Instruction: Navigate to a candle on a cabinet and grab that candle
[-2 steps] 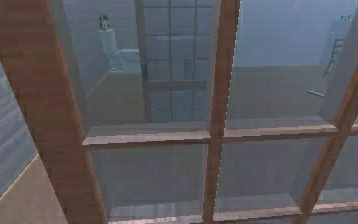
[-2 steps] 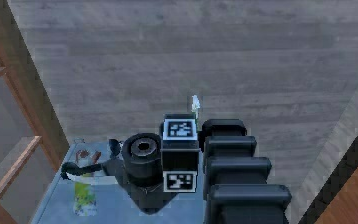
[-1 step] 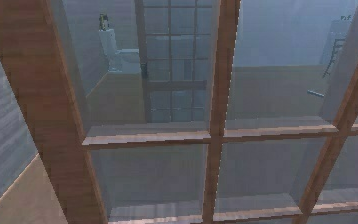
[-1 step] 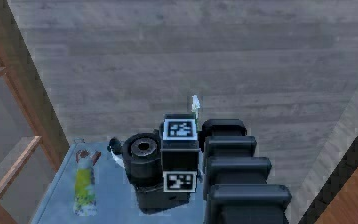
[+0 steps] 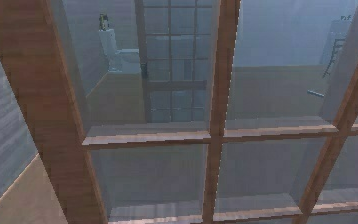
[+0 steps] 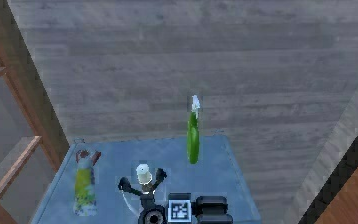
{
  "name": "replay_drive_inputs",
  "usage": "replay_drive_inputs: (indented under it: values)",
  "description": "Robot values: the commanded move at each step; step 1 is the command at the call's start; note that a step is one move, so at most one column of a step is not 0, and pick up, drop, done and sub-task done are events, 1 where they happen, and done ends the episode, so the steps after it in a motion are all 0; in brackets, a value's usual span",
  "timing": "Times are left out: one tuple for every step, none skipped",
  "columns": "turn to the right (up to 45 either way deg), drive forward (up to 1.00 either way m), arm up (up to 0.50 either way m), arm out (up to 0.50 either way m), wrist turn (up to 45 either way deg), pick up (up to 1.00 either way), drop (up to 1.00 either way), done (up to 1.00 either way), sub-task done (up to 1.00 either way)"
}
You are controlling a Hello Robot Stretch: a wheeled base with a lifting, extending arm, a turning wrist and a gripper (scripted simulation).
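Note:
A small pale cylinder (image 6: pixel 144 175), candle-like in shape, stands on the blue-grey cabinet top (image 6: pixel 222 165) low in the arm side view. My gripper (image 6: pixel 143 184) sits right at it, its dark body below and a thin finger (image 6: pixel 123 184) on each side of it. Since the cylinder rests on the cabinet top at the gripper's far end, I cannot tell whether the gripper holds anything. A white marker square (image 6: pixel 179 210) and the dark arm (image 6: pixel 213 210) lie just right of the gripper.
A tall green spray bottle (image 6: pixel 193 135) stands upright on the cabinet top, farther out and to the right. A greenish bottle (image 6: pixel 84 182) stands upright at the left. A wooden plank wall (image 6: pixel 187 60) rises behind. A wooden-framed window (image 5: pixel 219 110) stands close ahead in the forward view.

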Motion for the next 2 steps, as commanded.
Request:
replay_drive_inputs:
  values:
    - [0.0,0.00,0.00,0.00,0.0,1.00,0.00,0.00,0.00]
    - [0.0,0.00,0.10,0.00,0.0,0.00,0.00,0.00,0.00]
